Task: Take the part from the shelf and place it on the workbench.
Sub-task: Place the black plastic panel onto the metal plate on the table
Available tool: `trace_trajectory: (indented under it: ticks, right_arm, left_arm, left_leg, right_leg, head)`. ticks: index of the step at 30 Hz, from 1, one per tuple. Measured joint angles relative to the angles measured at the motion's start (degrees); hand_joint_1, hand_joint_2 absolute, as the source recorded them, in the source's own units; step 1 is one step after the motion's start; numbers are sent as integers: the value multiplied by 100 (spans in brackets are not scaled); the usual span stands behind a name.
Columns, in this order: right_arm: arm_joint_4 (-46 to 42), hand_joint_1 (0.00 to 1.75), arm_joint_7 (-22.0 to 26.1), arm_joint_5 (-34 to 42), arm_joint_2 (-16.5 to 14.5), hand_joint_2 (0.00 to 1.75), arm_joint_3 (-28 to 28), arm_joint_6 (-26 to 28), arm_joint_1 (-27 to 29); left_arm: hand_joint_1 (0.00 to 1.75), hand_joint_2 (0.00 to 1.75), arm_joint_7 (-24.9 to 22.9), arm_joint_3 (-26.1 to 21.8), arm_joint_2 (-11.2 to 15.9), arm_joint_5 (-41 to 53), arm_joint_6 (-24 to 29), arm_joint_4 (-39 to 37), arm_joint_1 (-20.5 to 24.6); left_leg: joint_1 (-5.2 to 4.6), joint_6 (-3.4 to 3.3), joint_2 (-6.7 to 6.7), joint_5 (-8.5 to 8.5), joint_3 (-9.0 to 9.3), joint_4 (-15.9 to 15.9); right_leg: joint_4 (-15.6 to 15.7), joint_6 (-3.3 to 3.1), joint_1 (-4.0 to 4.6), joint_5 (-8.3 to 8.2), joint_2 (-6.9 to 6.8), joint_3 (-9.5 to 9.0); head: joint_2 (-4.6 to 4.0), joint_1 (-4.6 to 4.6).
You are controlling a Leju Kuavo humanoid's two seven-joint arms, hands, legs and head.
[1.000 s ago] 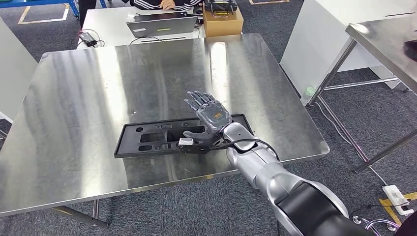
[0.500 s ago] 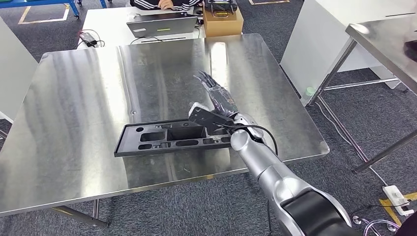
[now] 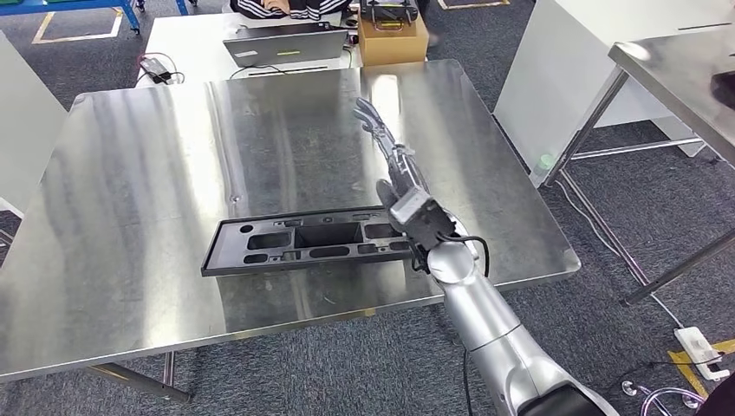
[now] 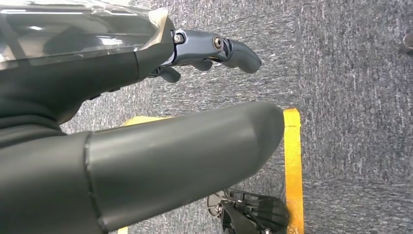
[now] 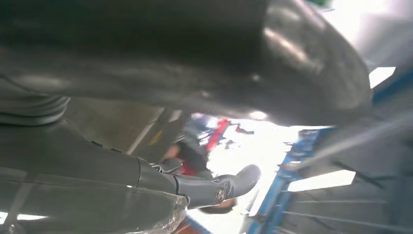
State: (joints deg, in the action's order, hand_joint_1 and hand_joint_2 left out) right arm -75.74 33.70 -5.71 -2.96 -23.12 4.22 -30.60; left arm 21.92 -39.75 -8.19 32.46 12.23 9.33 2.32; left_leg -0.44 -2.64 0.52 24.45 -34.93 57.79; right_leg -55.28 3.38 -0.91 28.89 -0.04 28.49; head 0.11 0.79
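Black part (image 3: 303,241) flat on the steel workbench (image 3: 130,191), near its near edge, long side running left-right. Right hand (image 3: 394,169) raised above the part's right end, fingers straight and spread, gripping nothing. Left hand (image 4: 185,146) over grey carpet, fingers apart, empty. Laptop (image 3: 282,42) and box (image 3: 392,39) on the far table.

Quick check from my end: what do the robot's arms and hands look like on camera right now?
The right arm is glossy silver, with a black segment near the lower edge. A thin black cable loops at the wrist beside a small light grey box. The right hand is dark grey with blue-grey fingers. The left hand shows a thick matte grey thumb, blue-grey fingers with round metal pivots, and clear film over its cover.
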Motion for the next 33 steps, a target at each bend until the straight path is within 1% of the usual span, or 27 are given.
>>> trace_trajectory:
  ticks: [2,5,9,11,14,16,18,19,20,21,22,23,24,25,26,27,28,29,30,31,33]
  right_arm:
    - [-395,0,142,255,42,0,-2,-65,247]
    - [-1215,0,284,595,122,0,-5,-201,816]
    - [-2294,0,508,1267,255,0,-23,-896,1576]
    - [-2688,0,587,1391,321,0,-44,-1178,1868]
    - [-3045,0,620,1432,376,0,-67,-1382,2151]
    - [-3217,0,626,1431,377,0,-51,-1499,2310]
    - [-3393,0,631,1381,324,0,48,-1635,2494]
    - [-3479,0,633,1354,286,0,128,-1703,2581]
    - [-3553,0,636,1340,250,0,214,-1757,2659]
    - [-3611,0,637,1339,221,0,300,-1792,2734]
    - [-3657,0,638,1348,198,0,379,-1816,2808]
    - [-3690,0,639,1360,182,0,456,-1835,2881]
    - [-3717,0,639,1371,169,0,527,-1853,2949]
    - [-3740,0,639,1380,155,0,590,-1869,2999]
    - [-3760,0,638,1386,140,0,644,-1880,3033]
    - [-3781,0,638,1387,122,0,686,-1885,3054]
    - [-3799,0,638,1390,103,0,720,-1890,3065]
    - [-3812,0,638,1392,88,0,746,-1901,3078]
    - [-3820,0,640,1398,72,0,770,-1922,3087]
    - [-3822,0,639,1403,50,0,799,-1952,3097]
    - [-3820,0,638,1411,-1,0,858,-2024,3109]
  left_arm:
    - [0,0,26,-2,6,11,-2,0,-3]
    - [0,0,40,-1,20,75,-1,0,-5]
    - [0,0,-4,-1,43,116,56,2,26]
    - [0,0,-20,-1,57,116,42,5,48]
    - [0,0,-55,-1,86,121,-1,7,64]
    - [0,0,-85,-1,118,124,-13,12,67]
    - [0,0,-123,-1,154,134,-16,18,66]
    - [0,0,-141,-1,167,144,-20,20,67]
    - [0,0,-157,-1,180,153,-23,25,70]
    - [0,0,-168,-1,190,160,-24,31,74]
    - [0,0,-178,-1,201,166,-20,38,80]
    - [0,0,-186,-2,211,169,-5,46,84]
    - [0,0,-192,-2,216,171,12,51,88]
    - [0,0,-197,-3,221,173,30,56,90]
    - [0,0,-199,-3,222,172,43,60,93]
    - [0,0,-200,-3,222,172,48,63,99]
    - [0,0,-201,-3,229,171,51,72,105]
    - [0,0,-199,-3,232,172,56,80,112]
    - [0,0,-196,-3,236,178,60,88,119]
    - [0,0,-191,-3,242,188,66,97,126]
    - [0,0,-184,-3,250,208,82,103,137]
  left_leg:
    - [0,0,2,1,0,0]
    - [-1,4,5,6,-1,1]
    - [0,11,1,17,1,0]
    - [1,10,0,20,3,-1]
    - [5,11,-4,21,9,-1]
    - [-11,-28,-4,36,14,7]
    - [-4,-94,-7,7,59,-55]
    - [18,-121,-12,-29,88,-107]
    - [37,-137,-22,-54,111,-153]
    - [50,-147,-33,-70,119,-177]
    - [52,-152,-39,-76,112,-181]
    - [51,-148,-41,-81,102,-179]
    - [51,-138,-43,-88,92,-176]
    - [55,-124,-43,-97,82,-172]
    - [63,-104,-43,-108,73,-165]
    - [73,-76,-41,-117,61,-150]
    - [75,-39,-37,-122,44,-127]
    - [71,2,-33,-128,31,-101]
    - [60,41,-28,-131,12,-64]
    - [50,73,-23,-137,-8,-38]
    - [74,127,-23,-139,-62,20]
  right_leg:
    - [0,-1,0,1,-1,-2]
    - [1,-6,-1,5,-4,-2]
    - [2,-13,-1,11,-2,1]
    - [2,-17,-1,14,-1,1]
    - [3,-19,-3,15,0,1]
    - [38,6,-36,-2,-1,-20]
    - [50,40,-54,0,-3,-56]
    - [-40,30,-46,63,-1,-32]
    - [-242,-2,-37,190,0,50]
    - [-579,-46,-39,374,1,205]
    - [-991,-83,-36,569,3,408]
    - [-1374,-93,-37,716,3,594]
    - [-1617,-74,-41,780,2,708]
    - [-1628,-26,-48,736,2,706]
    - [-1393,38,-65,606,0,580]
    - [-984,104,-90,440,-3,363]
    - [-595,142,-104,278,-10,140]
    - [-322,148,-101,144,-6,-7]
    - [-178,116,-97,79,2,-65]
    - [-181,62,-84,49,11,-42]
    - [-200,-55,-109,35,24,55]
  head:
    - [0,1]
    - [0,1]
    - [0,0]
    - [0,1]
    - [0,1]
    - [0,-1]
    - [0,-1]
    - [0,4]
    - [0,11]
    - [0,19]
    - [0,24]
    - [0,28]
    - [0,29]
    - [0,30]
    - [0,30]
    - [0,31]
    - [0,33]
    - [0,36]
    - [0,39]
    - [0,32]
    - [0,12]
